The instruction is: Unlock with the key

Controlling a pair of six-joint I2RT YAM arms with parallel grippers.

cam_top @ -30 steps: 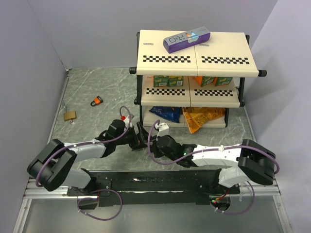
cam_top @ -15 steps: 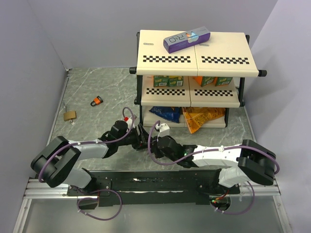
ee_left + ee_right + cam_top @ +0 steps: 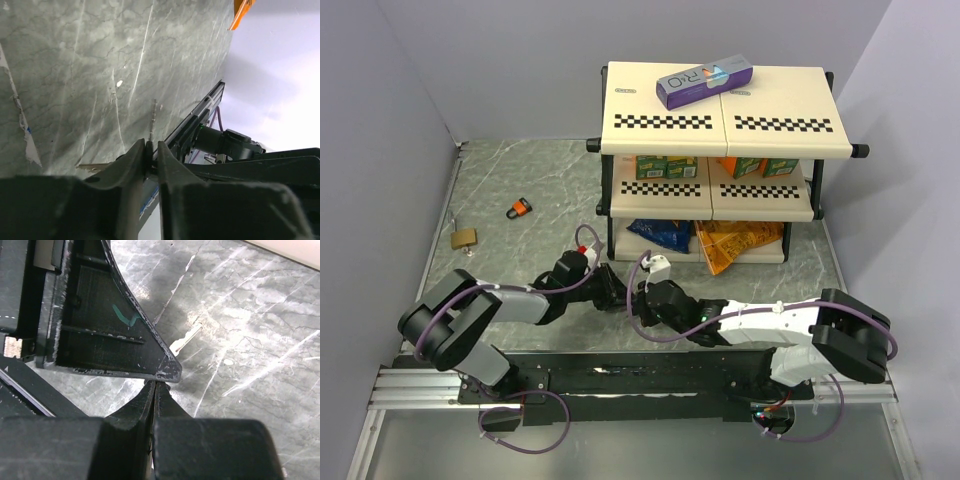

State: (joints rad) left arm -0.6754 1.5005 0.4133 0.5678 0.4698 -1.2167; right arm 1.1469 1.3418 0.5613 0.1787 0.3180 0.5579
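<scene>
The key (image 3: 154,112) is a thin silver blade poking out past my left gripper (image 3: 151,145), with its small black head pinched between the nearly closed jaws. In the top view both grippers meet low over the floor in front of the rack, my left gripper (image 3: 615,287) tip to tip with my right gripper (image 3: 633,292). My right gripper (image 3: 154,385) is shut, with a tiny dark nub at its tips. It presses against the left gripper's ribbed finger (image 3: 110,335). The orange-and-black padlock (image 3: 521,208) lies far off at the back left.
A brass padlock (image 3: 464,238) lies near the left wall. A three-tier checkered rack (image 3: 720,130) with snack packs stands at the back, with a purple box (image 3: 704,82) on top. The marbled floor (image 3: 520,170) lies open on the left.
My left arm has slid right toward the right gripper, and its jaws have closed from wide open onto the key's head. The right gripper has stayed shut and hardly moved.
</scene>
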